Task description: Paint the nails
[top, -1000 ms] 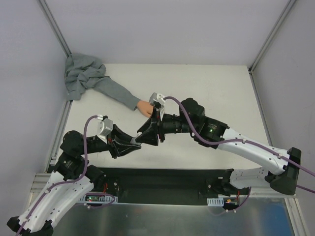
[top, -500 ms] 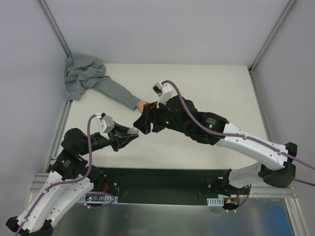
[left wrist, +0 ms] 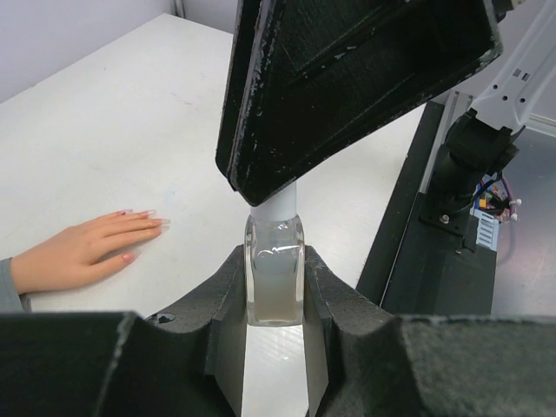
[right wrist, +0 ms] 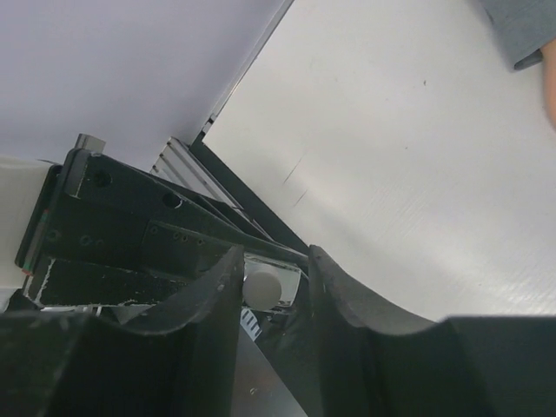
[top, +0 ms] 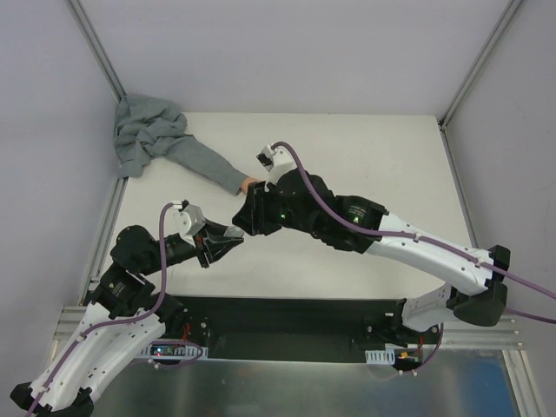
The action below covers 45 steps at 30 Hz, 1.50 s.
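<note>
here the left pincer [left wrist: 274, 261] is clamped on the small clear bottle [left wrist: 274, 291], holding it upright. the right pincer [right wrist: 274, 256] straddles the bottle's white cap [right wrist: 265, 285]; whether it actually grips it i cannot tell. the fake hand [left wrist: 78, 252] lies palm down on the desk [left wrist: 130, 113], apart from the bottle, its nails [left wrist: 159, 223] pinkish. its grey sleeve [top: 195, 161] trails toward the far left corner.
</note>
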{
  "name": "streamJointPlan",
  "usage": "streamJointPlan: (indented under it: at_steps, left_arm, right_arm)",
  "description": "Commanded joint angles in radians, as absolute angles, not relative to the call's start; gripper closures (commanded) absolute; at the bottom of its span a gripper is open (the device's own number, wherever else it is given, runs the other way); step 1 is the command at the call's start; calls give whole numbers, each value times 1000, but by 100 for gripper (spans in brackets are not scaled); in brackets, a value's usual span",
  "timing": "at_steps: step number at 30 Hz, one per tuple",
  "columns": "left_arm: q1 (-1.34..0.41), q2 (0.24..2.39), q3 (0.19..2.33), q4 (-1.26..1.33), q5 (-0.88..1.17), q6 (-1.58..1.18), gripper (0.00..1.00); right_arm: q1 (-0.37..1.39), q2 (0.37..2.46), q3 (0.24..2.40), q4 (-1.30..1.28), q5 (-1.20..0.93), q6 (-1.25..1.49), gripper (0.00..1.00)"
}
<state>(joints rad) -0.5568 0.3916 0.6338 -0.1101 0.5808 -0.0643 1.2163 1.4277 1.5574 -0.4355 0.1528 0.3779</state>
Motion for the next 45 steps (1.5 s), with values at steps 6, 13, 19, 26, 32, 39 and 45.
streamJointPlan:
  at_steps: [6, 13, 19, 26, 32, 39, 45]
  left_arm:
    - [-563, 420, 693, -54, 581, -116, 100]
    - [-563, 482, 693, 53, 975, -270, 100]
    - [-563, 506, 591, 339, 1197, -457, 100]
    - [-563, 535, 640, 186, 1141, -330, 100]
    - [-563, 491, 644, 71, 882, -157, 100]
    - [-563, 502, 655, 35, 816, -92, 100]
    - [-563, 482, 652, 25, 810, -84, 100]
  right_arm:
    - [1181, 1344, 1465, -359, 29, 405, 88]
    - [1063, 1240, 1266, -131, -709, -22, 100]
    - [1037, 1273, 1230, -31, -925, -103, 100]
    - [1028, 1239, 1201, -6, -769, -22, 87]
    - [1080, 1187, 1224, -121, -243, 247, 39]
    - [1198, 1233, 1383, -339, 38, 244, 25]
    - [1201, 1250, 1411, -385, 55, 284, 35]
